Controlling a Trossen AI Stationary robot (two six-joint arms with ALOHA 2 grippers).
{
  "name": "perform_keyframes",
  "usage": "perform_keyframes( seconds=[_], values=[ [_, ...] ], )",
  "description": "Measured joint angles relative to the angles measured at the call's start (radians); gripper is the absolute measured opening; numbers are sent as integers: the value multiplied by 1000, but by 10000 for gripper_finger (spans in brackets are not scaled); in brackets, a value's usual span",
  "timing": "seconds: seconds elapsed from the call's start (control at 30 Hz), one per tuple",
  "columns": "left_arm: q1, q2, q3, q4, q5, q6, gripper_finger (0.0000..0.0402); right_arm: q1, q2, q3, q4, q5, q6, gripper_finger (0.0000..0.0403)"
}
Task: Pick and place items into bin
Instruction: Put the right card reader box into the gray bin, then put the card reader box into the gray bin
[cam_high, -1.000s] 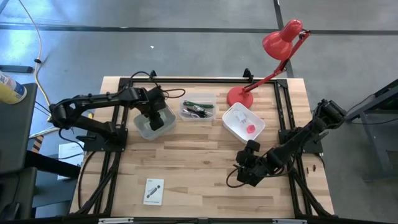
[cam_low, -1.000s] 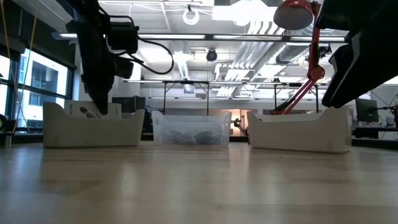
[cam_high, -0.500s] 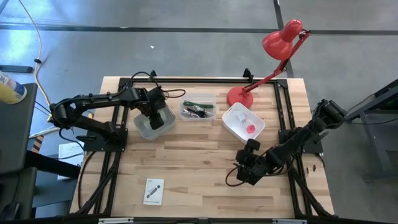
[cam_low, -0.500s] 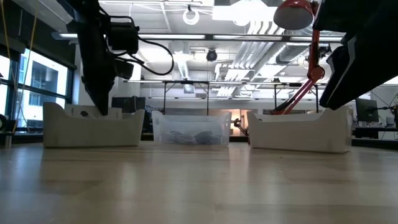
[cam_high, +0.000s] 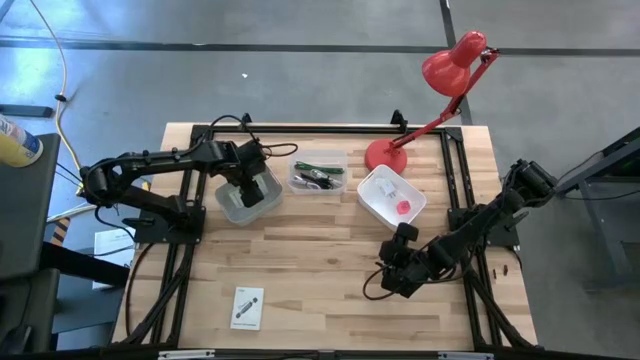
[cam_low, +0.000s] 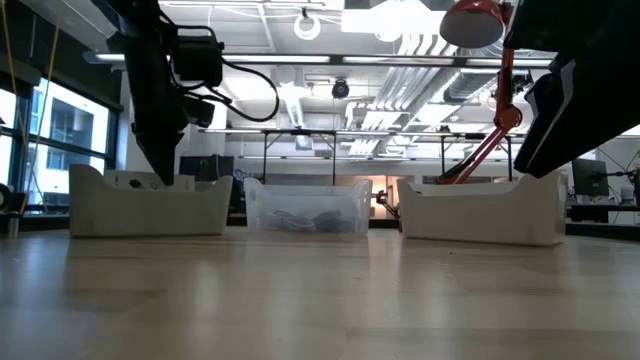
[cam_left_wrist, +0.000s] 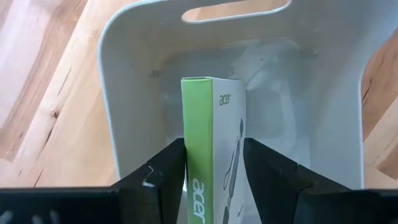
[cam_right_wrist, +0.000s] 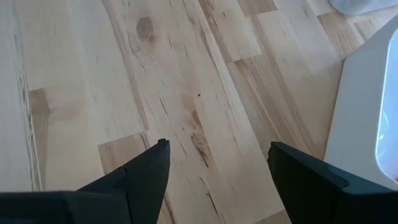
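My left gripper points down into the left white bin, open. A thin green-and-white box stands on end between its fingers, turned slantwise across the gap, its far end down in the bin. My right gripper hangs open over bare wood near the table's right front, holding nothing. A flat white card with dark print lies flat on the table near the front. The clear middle bin holds a bundled green cable and other cables. A pink piece lies in the right white bin. My left gripper has the box's green narrow side and its white face close against the two fingers, which come from above. I cannot tell whether they touch. The box stands upright in the bin.
A red desk lamp stands at the back right, its base next to the right bin. The three bins sit in a row across the far half of the table. Dark rails run along the table's left and right sides.
My left gripper has tipped slightly where it stands above the left bin.
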Motion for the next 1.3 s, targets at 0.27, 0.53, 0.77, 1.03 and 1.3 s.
perform_keyframes(
  seconds=[0.27,0.53,0.77,1.03,1.3],
  values=[
    [-88,0,0,1,-82,-5,168,0,0,0,0,0,-3,259],
    [-151,0,0,-40,-186,-72,178,0,0,0,0,0,-9,259],
    [-209,0,0,-67,-275,-121,179,0,0,2,1,-2,0,259],
    [-295,0,43,-145,-419,-177,178,0,0,2,2,-2,1,259],
    [-321,0,123,-184,-417,-185,179,0,0,2,2,0,1,259]
  ],
)
